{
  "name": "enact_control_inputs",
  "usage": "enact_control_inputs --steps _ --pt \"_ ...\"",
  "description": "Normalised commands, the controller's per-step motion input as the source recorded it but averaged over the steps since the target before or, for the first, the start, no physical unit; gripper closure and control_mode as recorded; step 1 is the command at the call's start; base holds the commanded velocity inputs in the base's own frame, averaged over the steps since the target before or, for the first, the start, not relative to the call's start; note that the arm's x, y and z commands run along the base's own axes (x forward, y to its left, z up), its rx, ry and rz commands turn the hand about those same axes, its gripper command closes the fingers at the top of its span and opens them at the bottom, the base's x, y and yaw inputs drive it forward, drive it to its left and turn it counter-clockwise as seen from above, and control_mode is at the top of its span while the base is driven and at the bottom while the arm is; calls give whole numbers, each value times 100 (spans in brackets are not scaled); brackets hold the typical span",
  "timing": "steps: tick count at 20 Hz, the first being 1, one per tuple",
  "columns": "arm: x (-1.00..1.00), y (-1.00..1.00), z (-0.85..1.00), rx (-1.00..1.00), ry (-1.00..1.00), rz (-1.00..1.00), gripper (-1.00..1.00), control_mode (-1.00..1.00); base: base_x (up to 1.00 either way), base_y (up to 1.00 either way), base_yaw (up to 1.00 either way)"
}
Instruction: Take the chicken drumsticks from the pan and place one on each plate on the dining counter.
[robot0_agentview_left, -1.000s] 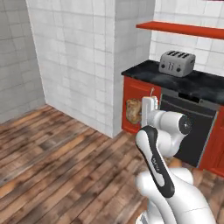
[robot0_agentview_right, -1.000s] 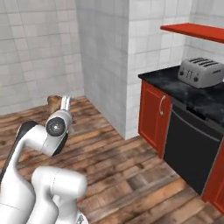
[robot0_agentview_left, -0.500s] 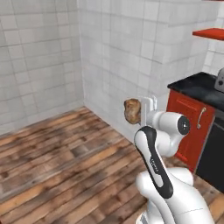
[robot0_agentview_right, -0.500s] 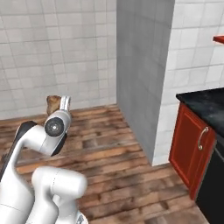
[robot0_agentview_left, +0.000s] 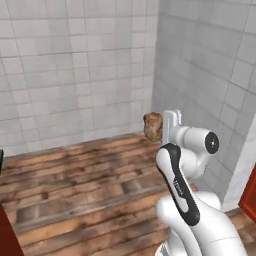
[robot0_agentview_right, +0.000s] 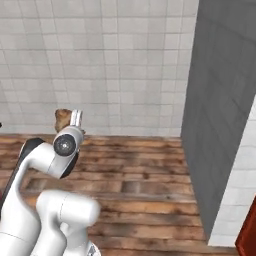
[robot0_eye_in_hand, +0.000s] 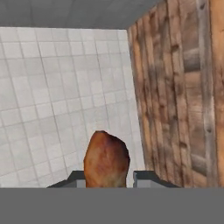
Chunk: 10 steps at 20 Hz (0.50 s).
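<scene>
Slippage is the risk: a jolt while carrying could be shaking the golden-brown drumstick (robot0_agentview_left: 153, 126) loose above the wood floor (robot0_agentview_left: 75, 175). From the right base, it (robot0_agentview_right: 63, 119) is sitting at the arm's tip. Hand view: fingers (robot0_eye_in_hand: 147, 177) are shut on the plump drumstick (robot0_eye_in_hand: 106, 160).

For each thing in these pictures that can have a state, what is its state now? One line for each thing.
gripper: shut on the chicken drumstick, raised well above the wooden floor.
chicken drumstick: held between the two fingers, lifted in the air, golden-brown, whole.
</scene>
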Motion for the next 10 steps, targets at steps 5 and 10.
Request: enact_control_inputs --steps 5,10 --pt "0 0 0 0 0 0 100 100 100 -20 57" --pt "0 0 0 0 0 0 100 100 100 -19 58"
